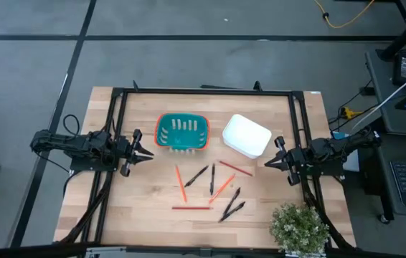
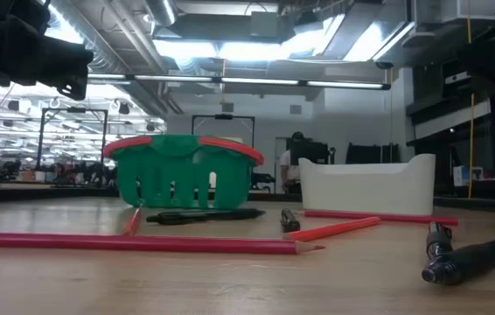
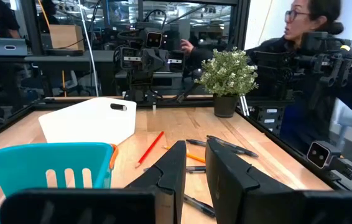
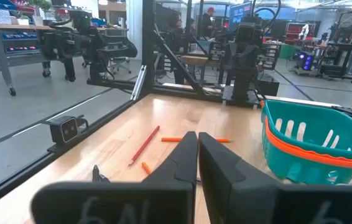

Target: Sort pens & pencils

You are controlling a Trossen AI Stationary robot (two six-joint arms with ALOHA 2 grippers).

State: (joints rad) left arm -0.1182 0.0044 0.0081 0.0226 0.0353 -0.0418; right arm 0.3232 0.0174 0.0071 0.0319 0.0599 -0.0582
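Several thin red-orange pencils (image 1: 191,208) and slim black pens (image 1: 212,179) lie flat and scattered on the wooden table, near of a teal basket (image 1: 182,132). In the low view one long red pencil (image 2: 142,242) lies nearest, with a pen (image 2: 204,215) behind it. My left gripper (image 1: 148,153) hovers left of the basket, pointing right, its fingers (image 3: 175,163) a narrow gap apart with nothing between them. My right gripper (image 1: 267,163) hovers right of the scatter, pointing left, shut and empty (image 4: 198,140).
A white container (image 1: 246,135) stands right of the basket. A small potted plant (image 1: 300,228) sits at the near right corner. A black frame (image 1: 203,91) rims the table. A person (image 3: 306,62) stands beyond the table's right side.
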